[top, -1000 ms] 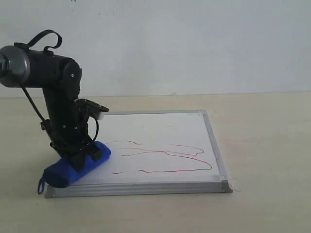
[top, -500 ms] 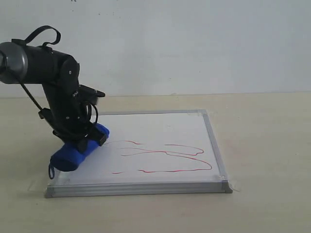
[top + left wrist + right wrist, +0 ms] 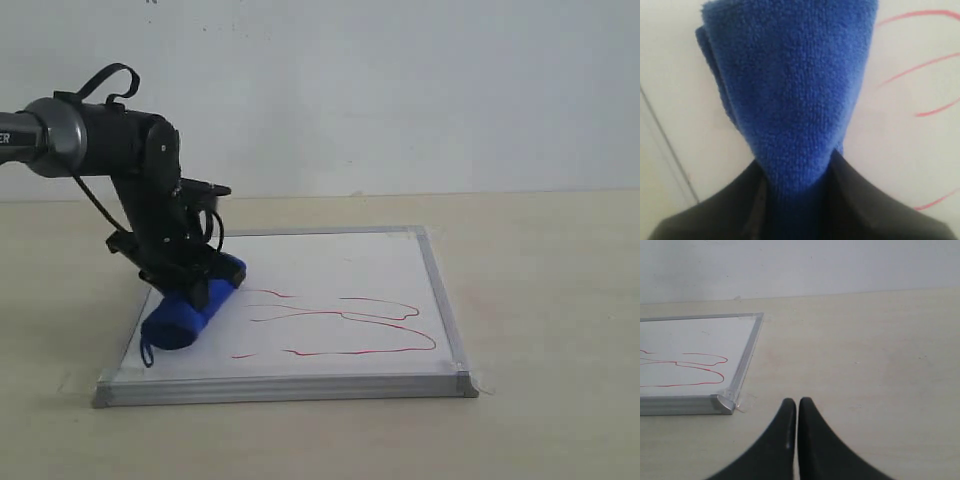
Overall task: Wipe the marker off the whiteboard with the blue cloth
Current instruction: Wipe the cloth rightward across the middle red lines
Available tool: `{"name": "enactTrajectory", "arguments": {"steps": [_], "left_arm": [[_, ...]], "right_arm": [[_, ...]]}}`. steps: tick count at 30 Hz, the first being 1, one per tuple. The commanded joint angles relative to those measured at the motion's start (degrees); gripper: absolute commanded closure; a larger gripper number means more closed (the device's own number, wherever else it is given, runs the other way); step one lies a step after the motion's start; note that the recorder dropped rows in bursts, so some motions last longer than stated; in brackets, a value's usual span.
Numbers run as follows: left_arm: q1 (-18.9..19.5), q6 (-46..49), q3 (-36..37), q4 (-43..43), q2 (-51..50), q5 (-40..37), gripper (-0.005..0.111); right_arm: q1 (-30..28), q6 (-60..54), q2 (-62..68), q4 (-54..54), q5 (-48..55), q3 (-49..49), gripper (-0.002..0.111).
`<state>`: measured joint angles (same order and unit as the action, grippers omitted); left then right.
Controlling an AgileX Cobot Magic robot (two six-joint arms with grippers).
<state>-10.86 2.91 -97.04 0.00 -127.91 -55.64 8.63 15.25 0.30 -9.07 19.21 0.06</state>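
Observation:
The whiteboard (image 3: 330, 262) lies flat on the table, silver-framed, with the red marker (image 3: 340, 318) scribble across its front half. My left gripper (image 3: 195, 280) is shut on the rolled blue cloth (image 3: 190, 306), which lies on the board's left part, just left of the marker lines. In the left wrist view the blue cloth (image 3: 790, 95) fills the middle between the black jaws, with the marker (image 3: 917, 65) lines beside it. My right gripper (image 3: 797, 402) is shut and empty over bare table, beside the whiteboard (image 3: 695, 347) corner; it does not show in the exterior view.
A pale wooden table (image 3: 540, 300) surrounds the board, with a white wall behind. Clear tape (image 3: 746, 401) holds the board's corner to the table.
My left gripper has carried the blue cloth from the board's front-left corner rightwards and further in, up to the left end of the marker lines.

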Motion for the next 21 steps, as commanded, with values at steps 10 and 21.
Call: {"name": "enactTrajectory", "arguments": {"steps": [10, 21], "left_arm": [[3.8, -6.9, -3.0, 7.8, -0.6, -2.9, 0.103], [-3.1, -5.7, -5.0, 2.0, -5.5, 1.1, 0.103]], "right_arm": [[-0.1, -0.2, -0.3, -0.2, -0.1, -0.1, 0.107], [-0.1, -0.2, -0.3, -0.2, -0.1, -0.1, 0.107]]}}
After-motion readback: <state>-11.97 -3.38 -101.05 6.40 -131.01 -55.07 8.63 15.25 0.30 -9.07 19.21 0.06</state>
